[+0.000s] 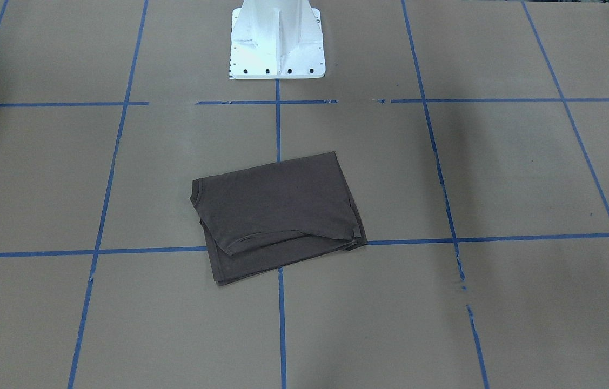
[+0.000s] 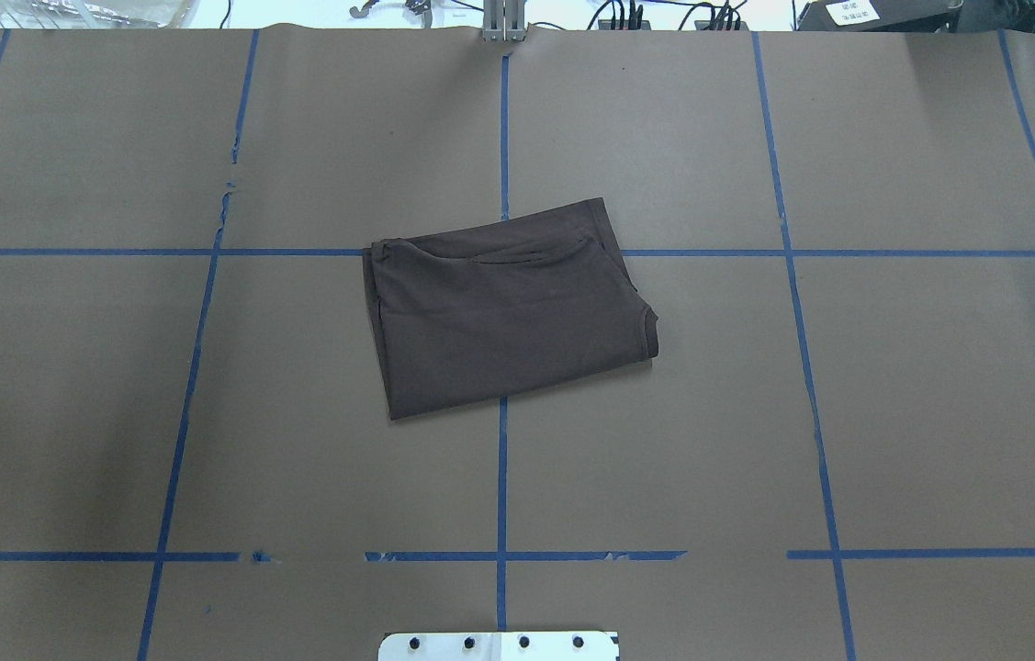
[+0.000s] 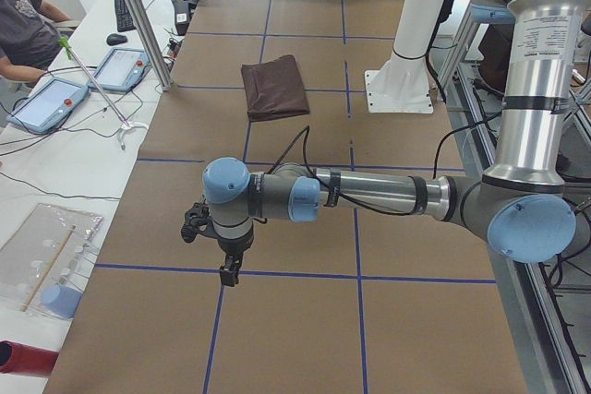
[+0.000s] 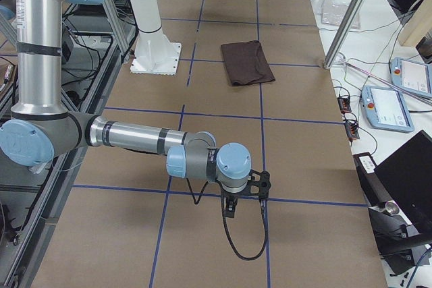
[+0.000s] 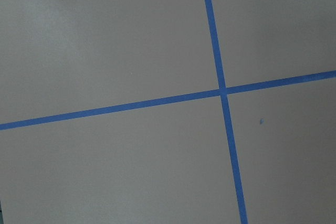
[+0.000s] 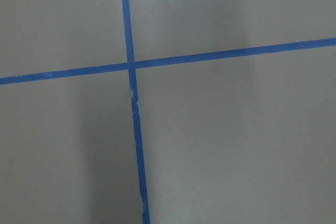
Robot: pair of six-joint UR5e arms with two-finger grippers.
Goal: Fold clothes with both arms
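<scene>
One T-shirt (image 2: 508, 308) (folded, dark), one left arm (image 3: 379, 193), one right arm (image 4: 135, 138)

Robotics lab: paper-covered table (image 2: 939, 413) with blue tape grid, teach pendants (image 4: 388, 108), aluminium posts (image 4: 351, 15).

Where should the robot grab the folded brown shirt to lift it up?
Probably take the T-shirt by its near edge, coming from the robot's own side, with one pinch by each corner. That edge looks like a smooth closed fold, so the layers should lift together. The far edge shows loose stacked hems that would likely spill open.
</scene>
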